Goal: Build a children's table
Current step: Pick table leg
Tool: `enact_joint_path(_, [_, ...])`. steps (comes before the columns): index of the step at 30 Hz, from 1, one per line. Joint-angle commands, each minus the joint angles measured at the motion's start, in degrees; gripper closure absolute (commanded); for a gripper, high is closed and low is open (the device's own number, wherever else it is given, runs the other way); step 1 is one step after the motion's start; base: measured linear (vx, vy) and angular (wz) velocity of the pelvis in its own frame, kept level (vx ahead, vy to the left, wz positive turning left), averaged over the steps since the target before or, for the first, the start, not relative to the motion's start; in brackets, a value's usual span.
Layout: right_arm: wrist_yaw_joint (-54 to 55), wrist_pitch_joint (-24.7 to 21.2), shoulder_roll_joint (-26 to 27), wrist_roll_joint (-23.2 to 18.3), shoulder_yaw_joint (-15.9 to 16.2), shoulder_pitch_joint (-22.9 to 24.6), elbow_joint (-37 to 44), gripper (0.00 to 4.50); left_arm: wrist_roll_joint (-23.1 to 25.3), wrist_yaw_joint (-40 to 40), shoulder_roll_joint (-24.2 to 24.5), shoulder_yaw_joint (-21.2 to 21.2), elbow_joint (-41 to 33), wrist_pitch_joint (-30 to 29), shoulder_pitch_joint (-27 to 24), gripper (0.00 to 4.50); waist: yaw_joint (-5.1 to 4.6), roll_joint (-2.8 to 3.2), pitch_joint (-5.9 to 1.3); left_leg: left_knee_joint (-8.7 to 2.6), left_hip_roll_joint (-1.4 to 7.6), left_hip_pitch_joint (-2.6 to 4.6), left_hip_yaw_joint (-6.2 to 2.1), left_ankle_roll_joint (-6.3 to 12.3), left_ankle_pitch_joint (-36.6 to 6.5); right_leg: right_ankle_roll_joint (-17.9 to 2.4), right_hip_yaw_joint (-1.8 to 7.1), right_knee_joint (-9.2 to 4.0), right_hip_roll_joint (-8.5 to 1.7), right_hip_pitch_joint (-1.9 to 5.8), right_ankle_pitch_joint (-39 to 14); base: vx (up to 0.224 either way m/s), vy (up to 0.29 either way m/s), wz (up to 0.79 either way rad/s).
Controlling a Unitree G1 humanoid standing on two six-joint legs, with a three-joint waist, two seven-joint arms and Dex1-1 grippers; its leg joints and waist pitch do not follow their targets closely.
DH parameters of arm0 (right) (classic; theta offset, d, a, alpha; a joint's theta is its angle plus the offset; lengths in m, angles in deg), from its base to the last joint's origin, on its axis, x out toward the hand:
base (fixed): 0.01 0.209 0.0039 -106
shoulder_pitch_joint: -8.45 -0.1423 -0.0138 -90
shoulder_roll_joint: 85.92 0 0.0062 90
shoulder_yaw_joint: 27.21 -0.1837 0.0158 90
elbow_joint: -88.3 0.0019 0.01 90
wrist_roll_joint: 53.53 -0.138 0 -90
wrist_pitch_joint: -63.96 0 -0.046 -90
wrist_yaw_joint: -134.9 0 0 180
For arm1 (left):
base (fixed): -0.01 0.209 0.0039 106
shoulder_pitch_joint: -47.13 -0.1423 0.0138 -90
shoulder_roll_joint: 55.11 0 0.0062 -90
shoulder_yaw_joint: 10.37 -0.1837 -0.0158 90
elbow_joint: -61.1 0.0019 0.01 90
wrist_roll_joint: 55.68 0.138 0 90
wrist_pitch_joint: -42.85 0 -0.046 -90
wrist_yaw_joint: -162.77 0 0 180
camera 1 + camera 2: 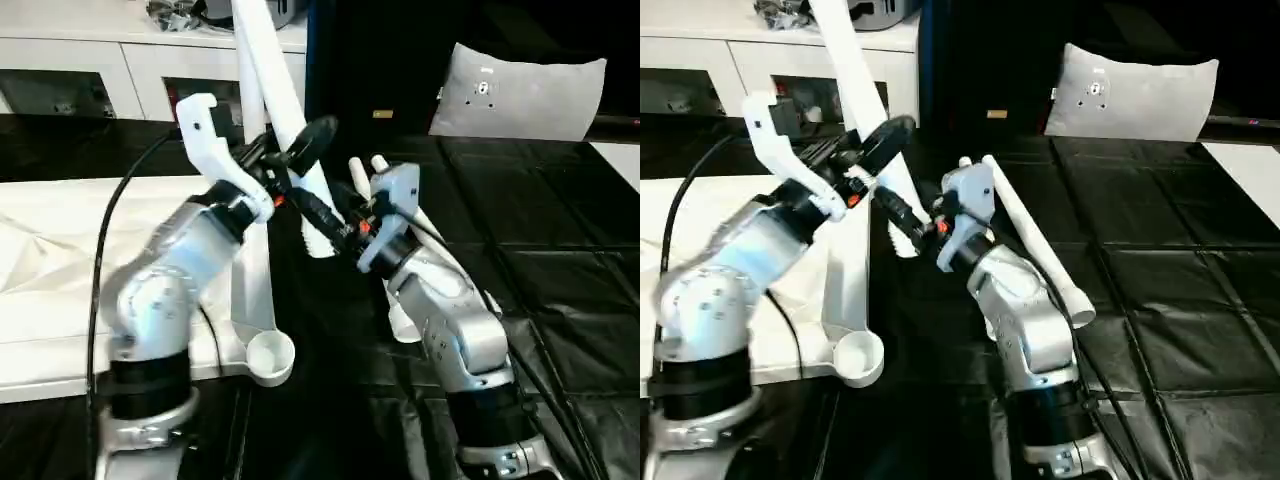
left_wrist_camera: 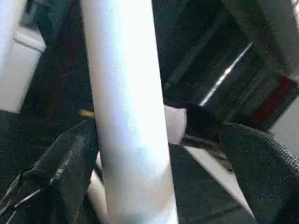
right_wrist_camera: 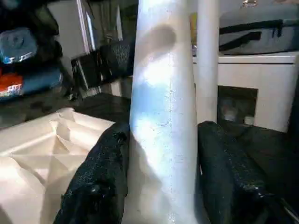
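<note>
Corner socket (image 1: 268,356): nearest round cup of the white tabletop (image 1: 60,300).
Right gripper (image 3: 161,186): fingers pinching a tapered white leg (image 3: 163,116), base hidden.
Left gripper (image 2: 159,154): fingers spread around that leg, beside the tabletop's edge.
Loose leg (image 1: 1035,240): flat beside right forearm.

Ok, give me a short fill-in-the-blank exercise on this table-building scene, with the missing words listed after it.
1. The right gripper is closed around a white table ____, which stands tilted.
2. The tabletop lies upside down, and its near round corner socket has ____ in it.
3. The left gripper has its fingers spread ____ on either side of the leg, not gripping it.
4. Another leg lies flat on the ____ mat by the right forearm.

Missing words: leg; nothing; wide; black
</note>
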Motion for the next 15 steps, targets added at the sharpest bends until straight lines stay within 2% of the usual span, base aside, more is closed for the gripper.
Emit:
enact_joint_path(1, [0.94,3.00,0.06,1.53,0.66,0.38,-1.01,2.64,3.95,0.46,1.83,-3.71,-0.94,1.83,-0.32,0.36,0.04,0.36,-3.37,-4.21,-0.33,-0.11,1.02,-0.98,-5.78,-7.42,1.05,-3.79,-2.50,3.73,-7.40,0.000,0.000,0.00])
enact_joint_path(3, [1.02,3.75,0.32,1.66,0.86,0.50,-1.47,2.64,7.29,1.62,3.92,-6.85,-1.08,2.87,-0.83,0.36,-0.14,0.48,-3.39,-4.23,-0.34,-0.11,0.98,-1.13,-5.84,-7.15,1.01,-3.64,-2.39,3.66,-7.57,0.000,0.000,0.00])
enact_joint_path(9, [0.70,5.58,0.36,2.00,1.24,0.35,-2.03,2.64,9.52,1.38,4.61,-9.00,-1.17,2.69,-1.82,0.36,-0.09,0.54,-3.50,-4.11,-0.36,-0.05,1.02,-1.22,-4.46,-8.41,1.00,-3.25,-2.31,3.82,-3.36,0.000,0.000,0.00])
enact_joint_path(10, [0.55,5.91,0.34,1.98,1.31,0.32,-2.14,2.64,9.73,1.44,4.69,-9.27,-1.16,2.82,-1.95,0.56,-0.14,0.52,-3.48,-4.09,-0.39,-0.07,1.05,-1.18,-4.60,-8.42,1.01,-3.26,-2.29,3.81,-3.44,0.000,0.000,0.00])
enact_joint_path(15, [-0.12,8.29,-0.23,2.92,2.44,-0.01,-2.83,2.64,10.04,1.06,4.28,-9.09,-0.80,3.22,-2.22,0.87,-0.10,0.43,-3.46,-4.08,-0.42,-0.09,1.10,-1.19,-5.12,-8.65,1.05,-3.32,-2.32,3.88,-4.16,0.000,0.000,0.00])
